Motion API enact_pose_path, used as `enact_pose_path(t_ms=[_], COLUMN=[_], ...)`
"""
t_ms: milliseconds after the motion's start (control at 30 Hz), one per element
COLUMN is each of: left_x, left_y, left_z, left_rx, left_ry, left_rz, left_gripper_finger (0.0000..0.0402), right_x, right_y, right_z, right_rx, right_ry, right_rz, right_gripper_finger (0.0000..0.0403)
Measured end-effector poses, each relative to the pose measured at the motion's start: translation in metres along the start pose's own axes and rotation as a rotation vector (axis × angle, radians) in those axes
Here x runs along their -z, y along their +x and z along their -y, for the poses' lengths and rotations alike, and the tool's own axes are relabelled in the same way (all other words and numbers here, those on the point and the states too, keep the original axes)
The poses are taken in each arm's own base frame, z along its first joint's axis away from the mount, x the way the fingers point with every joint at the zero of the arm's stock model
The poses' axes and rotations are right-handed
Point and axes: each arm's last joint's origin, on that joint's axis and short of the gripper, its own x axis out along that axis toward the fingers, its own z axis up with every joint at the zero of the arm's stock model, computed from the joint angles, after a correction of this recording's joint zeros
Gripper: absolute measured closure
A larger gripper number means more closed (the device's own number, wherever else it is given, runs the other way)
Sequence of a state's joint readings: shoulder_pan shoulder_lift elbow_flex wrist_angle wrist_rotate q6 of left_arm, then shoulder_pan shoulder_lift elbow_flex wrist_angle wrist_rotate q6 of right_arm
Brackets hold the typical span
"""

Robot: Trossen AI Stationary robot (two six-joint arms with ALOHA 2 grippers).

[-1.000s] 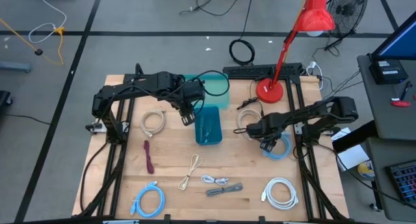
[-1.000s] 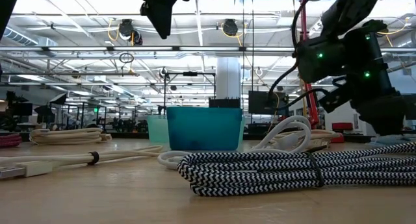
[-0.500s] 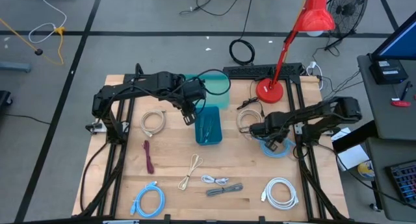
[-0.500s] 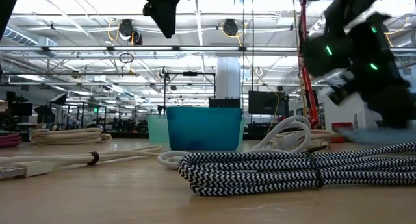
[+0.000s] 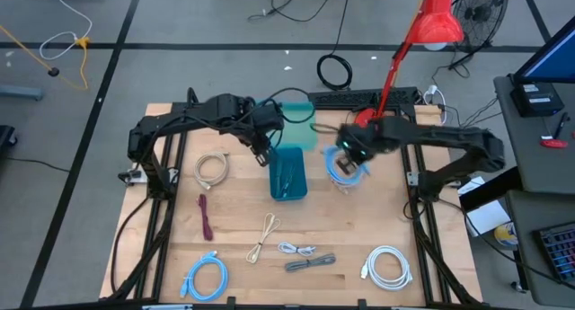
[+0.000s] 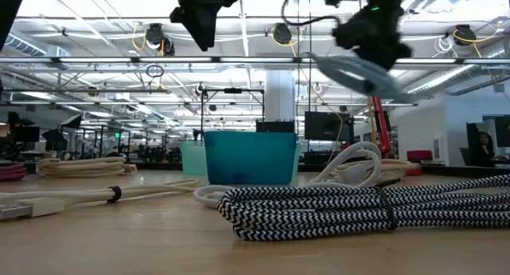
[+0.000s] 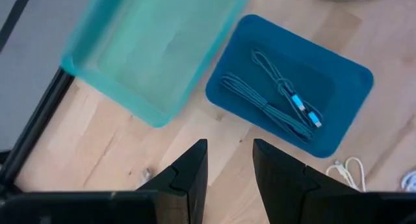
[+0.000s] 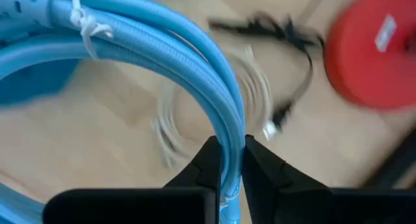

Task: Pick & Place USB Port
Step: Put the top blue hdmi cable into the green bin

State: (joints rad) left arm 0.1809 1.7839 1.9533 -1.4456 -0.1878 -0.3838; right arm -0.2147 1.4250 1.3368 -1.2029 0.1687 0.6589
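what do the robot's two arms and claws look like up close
Both arms are dark, near-black jointed links mounted on black frames at the table's sides. The left claw has two flat, angular black fingers with squared tips and a chunky black body. The right claw has the same black tapered fingers. In the low view a green indicator light glows on the right wrist.

Wooden table (image 5: 238, 225) with two teal bins (image 5: 288, 172), red lamp base (image 5: 367, 123) and scattered coiled cables (image 5: 388, 265).
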Motion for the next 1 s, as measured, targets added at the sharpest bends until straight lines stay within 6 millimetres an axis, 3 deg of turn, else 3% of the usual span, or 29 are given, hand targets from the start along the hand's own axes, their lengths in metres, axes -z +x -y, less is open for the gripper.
enact_pose_path(t_ms=[133,267,367,467,567,667,733,867,1000], left_x=[0.003,0.014,0.031,0.059,0.092,0.123,0.133,0.143,0.133], left_y=[-0.009,-0.03,-0.046,-0.052,-0.042,-0.017,0.004,0.051,0.07], left_z=[-0.012,-0.038,-0.064,-0.086,-0.103,-0.111,-0.112,-0.104,-0.097], left_rx=[-0.098,-0.28,-0.31,-0.232,-0.1,0.13,0.349,0.607,0.618], left_ry=[-0.082,-0.203,-0.329,-0.443,-0.527,-0.563,-0.568,-0.598,-0.671], left_rz=[0.036,0.139,0.227,0.324,0.405,0.509,0.617,0.797,0.953], left_gripper_finger=[0.0275,0.028,0.0308,0.0351,0.0392,0.0387,0.0377,0.0363,0.0344], right_x=[-0.041,-0.074,-0.092,-0.106,-0.117,-0.127,-0.131,-0.139,-0.146], right_y=[0.011,0.029,0.031,0.026,0.018,0.007,0.002,-0.005,-0.005], right_z=[-0.007,-0.011,-0.01,-0.008,-0.005,-0.004,-0.004,-0.003,0.002], right_rx=[-0.023,-0.016,-0.023,-0.031,-0.041,-0.069,-0.083,-0.118,-0.094], right_ry=[-0.001,0.008,0.003,-0.007,-0.001,0.017,0.023,0.06,0.12], right_rz=[0.039,0.051,0.078,0.112,0.159,0.232,0.262,0.337,0.393], right_gripper_finger=[0.0376,0.0376,0.0376,0.0376,0.0376,0.0376,0.0376,0.0376,0.0376])
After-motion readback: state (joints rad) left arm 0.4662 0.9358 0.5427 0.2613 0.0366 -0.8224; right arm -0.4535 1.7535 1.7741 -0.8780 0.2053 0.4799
